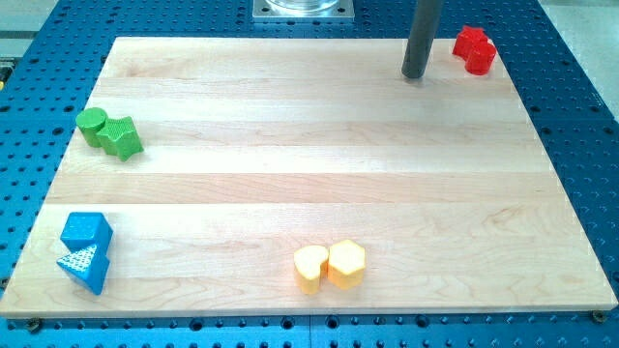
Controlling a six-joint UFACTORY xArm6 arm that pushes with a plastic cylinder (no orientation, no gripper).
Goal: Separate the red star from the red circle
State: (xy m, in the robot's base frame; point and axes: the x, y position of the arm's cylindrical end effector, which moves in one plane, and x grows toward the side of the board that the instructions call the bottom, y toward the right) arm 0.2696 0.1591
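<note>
Near the bottom edge of the pale wooden tabletop, just right of its middle: a yellow pair, touching. On the left, a yellow heart-like block, shape not fully clear; on the right, a yellow hexagon.

In the bottom-left corner: two blue blocks pressed together. Lower one a blue triangle with a speckled face; upper one a blue cube-like block, tilted, exact shape hard to tell.

Farther up, by the left edge: a green pair, touching. A green circle on the left, a green star on its right and slightly nearer the bottom.

Middle of the tabletop bare wood in lengthwise planks.

At the top-right corner, right by the top edge: the red pair, in contact, not yet separated. Red star on the left and a little farther back; red circle on the right and a little nearer, close to the right edge.

Just left of the red pair, near but apart: the dark rod, upright, coming down from the view's top, with my tip resting on the tabletop near the top edge, about level with the red circle. No fingers on this rig, only the rod, so no open or closed state to tell.

Around the tabletop: blue perforated base; at the view's top centre, a grey metal mount.
</note>
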